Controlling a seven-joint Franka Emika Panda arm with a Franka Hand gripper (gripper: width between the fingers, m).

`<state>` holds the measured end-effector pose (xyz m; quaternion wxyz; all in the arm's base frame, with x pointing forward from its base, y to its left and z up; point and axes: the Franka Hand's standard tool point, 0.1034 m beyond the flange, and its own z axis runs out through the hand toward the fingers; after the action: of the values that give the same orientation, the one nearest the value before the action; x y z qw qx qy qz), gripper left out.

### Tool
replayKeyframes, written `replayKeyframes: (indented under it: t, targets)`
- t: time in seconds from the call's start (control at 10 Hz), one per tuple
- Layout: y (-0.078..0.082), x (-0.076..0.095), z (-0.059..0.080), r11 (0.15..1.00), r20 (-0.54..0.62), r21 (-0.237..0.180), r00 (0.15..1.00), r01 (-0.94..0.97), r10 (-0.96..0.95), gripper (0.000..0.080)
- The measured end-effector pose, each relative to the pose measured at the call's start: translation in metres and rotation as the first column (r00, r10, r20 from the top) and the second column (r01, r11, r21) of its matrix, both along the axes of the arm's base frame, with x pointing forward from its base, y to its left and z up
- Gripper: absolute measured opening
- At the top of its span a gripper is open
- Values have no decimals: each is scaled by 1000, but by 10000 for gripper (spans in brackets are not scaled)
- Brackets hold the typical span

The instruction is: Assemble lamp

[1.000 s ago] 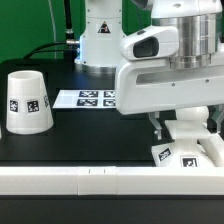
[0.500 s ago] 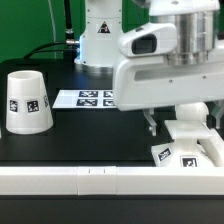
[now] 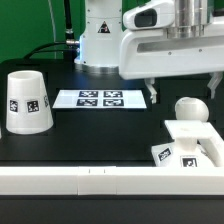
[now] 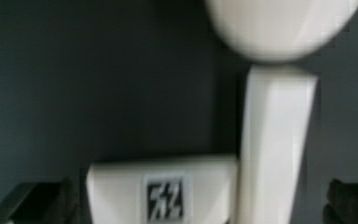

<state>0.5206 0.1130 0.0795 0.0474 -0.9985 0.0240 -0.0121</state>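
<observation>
Black tabletop (image 3: 100,135) in the exterior view carries the shade (image 3: 27,101) at that view's left, the marker board (image 3: 100,98) mid-table, and the bulb (image 3: 189,110) behind the base (image 3: 190,152) at the right. The gripper (image 3: 182,92) hangs above the bulb, spread wide and gripping nothing. The wrist view shows the bulb at the top edge, beyond the dark fingertips (image 4: 34,200), clear of both.

On the black surface (image 3: 100,135), a round white plastic bulb (image 3: 188,110) stands behind a flat square white base (image 3: 195,152); the hand (image 3: 183,93) hangs above it, fingers spread clear.
</observation>
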Motion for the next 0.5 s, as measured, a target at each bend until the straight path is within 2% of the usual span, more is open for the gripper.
replayKeyframes:
  t: [0.2, 0.5]
  targets:
    - [11, -15, -5, 1000, 10, -1, 1000, -23, 23, 699]
    - [9, -15, -5, 1000, -12, -3, 1000, -27, 27, 699]
